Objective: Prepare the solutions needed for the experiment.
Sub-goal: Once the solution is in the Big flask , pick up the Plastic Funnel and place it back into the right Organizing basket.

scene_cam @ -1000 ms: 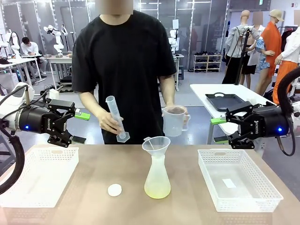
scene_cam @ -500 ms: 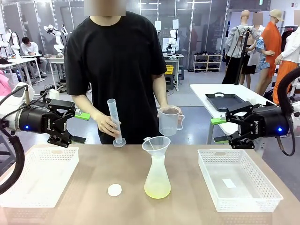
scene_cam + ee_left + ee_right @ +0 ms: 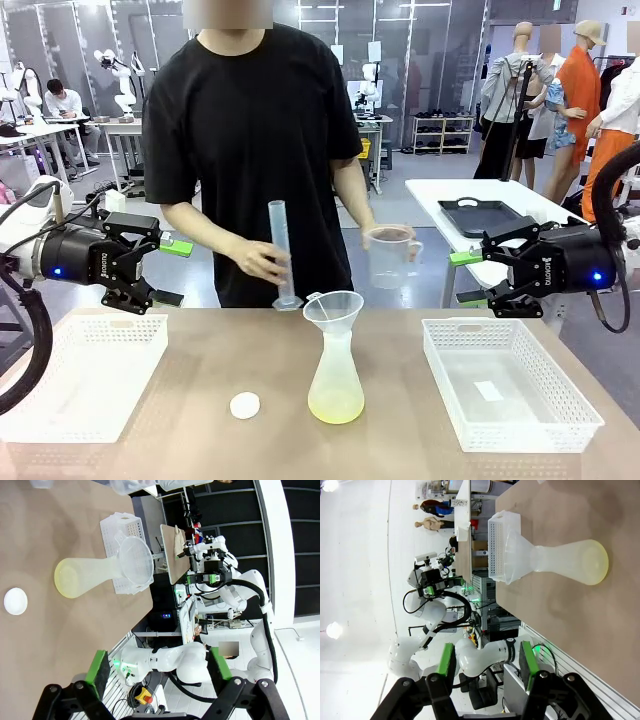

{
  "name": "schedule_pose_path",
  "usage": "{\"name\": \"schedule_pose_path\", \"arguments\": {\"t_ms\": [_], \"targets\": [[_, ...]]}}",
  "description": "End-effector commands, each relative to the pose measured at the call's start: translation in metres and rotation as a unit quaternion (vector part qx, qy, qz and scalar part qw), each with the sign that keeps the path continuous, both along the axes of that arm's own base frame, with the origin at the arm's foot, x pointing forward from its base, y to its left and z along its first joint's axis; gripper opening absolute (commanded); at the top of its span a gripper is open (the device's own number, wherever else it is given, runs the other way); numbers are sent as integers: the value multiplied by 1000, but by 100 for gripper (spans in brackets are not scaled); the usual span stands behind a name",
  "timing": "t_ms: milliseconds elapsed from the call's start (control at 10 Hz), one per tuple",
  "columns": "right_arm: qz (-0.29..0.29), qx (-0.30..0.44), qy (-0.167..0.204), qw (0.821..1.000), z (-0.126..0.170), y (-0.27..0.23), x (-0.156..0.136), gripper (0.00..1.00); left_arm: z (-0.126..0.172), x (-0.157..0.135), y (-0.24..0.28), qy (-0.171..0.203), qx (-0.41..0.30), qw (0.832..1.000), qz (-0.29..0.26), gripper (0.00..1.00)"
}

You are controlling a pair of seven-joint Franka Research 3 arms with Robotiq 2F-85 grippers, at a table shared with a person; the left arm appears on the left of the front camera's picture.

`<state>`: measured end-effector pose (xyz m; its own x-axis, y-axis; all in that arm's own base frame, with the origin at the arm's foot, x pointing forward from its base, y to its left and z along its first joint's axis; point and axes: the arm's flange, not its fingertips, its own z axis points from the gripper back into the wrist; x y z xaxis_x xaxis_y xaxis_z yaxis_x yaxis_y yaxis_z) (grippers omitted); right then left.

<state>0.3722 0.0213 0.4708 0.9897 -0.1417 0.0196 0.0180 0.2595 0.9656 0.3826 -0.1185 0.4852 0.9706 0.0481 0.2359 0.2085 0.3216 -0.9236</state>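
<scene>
We see one frosted conical flask holding shallow, pale-yellow solutions. The left gripper and right gripper gape wide, empty.

I'm looking over the brown desk now: grey floor beyond it, a white side table with a black tray on my right, a low shelf rack by dark-framed glass partitions, and bright, even light.
</scene>
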Motion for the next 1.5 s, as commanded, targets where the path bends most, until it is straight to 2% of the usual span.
{"name": "schedule_pose_path", "arguments": {"t_ms": [0, 200, 400, 700, 1000, 1200, 1300, 1400], "targets": [[-13, -25, -2, 1000, 3, 4, -1, 65, 2, -1, -3, 0, -14, 1000, 2, 100], [-18, -75, -14, 997, 12, 8, 2, 65, 2, -1, -3, 0, -14, 1000, 2, 100], [-43, -145, -43, 988, 32, 18, 14, 65, 2, -1, -3, 0, -14, 1000, 2, 100], [-52, -244, -90, 964, 74, 48, 29, 65, 2, -1, -3, 0, -14, 1000, 2, 100], [-72, -324, -101, 938, 106, 77, 28, 65, 2, -1, -3, 0, -14, 1000, 2, 100], [-75, -353, -104, 927, 115, 90, 25, 65, 2, -1, -3, 0, -14, 1000, 2, 100], [-61, -317, -123, 939, 108, 77, 28, 65, 2, -1, -3, 0, -14, 1000, 2, 100], [-61, -317, -123, 939, 108, 77, 28, 65, 2, -1, -3, 0, -14, 1000, 2, 100]]}}
